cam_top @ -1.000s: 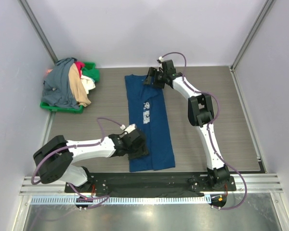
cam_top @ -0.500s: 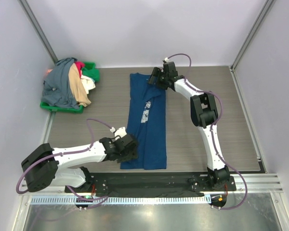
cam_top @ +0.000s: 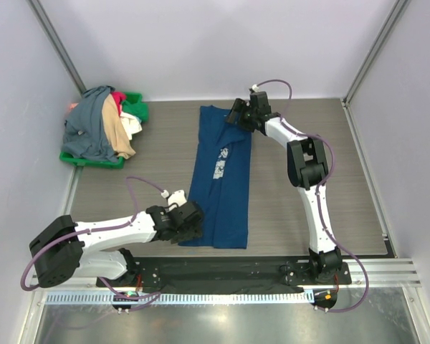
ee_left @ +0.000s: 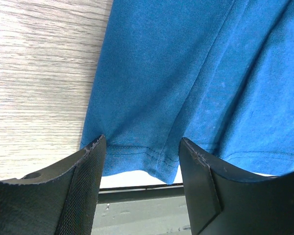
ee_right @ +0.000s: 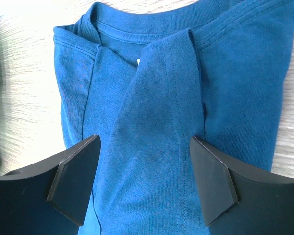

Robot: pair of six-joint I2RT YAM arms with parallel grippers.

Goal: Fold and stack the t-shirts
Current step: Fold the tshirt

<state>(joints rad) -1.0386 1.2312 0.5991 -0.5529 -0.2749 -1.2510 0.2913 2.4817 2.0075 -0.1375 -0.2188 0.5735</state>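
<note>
Shirt [cam_top: 222, 201] lay lengthwise, near to far; we had left gripper [ee_left: 141, 143] over its near hem [ee_left: 137, 152], right gripper [ee_right: 144, 142] over the far collar [ee_right: 147, 23], both with fingers apart, clamping nothing.

navy-blue t-shirt [cam_top: 221, 183] | folded lengthwise into long narrow strip, flat on desk [cam_top: 158, 165], collar far, hem near, slightly slanted | white print [cam_top: 219, 163] face-up mid-strip | other t-shirts [cam_top: 100, 132] | slate-grey, tan, white, pink, green; crumpled heap, far-left corner

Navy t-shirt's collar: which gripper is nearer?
Right. The right gripper is over the collar; the left gripper is at the hem, the opposite end.
</note>
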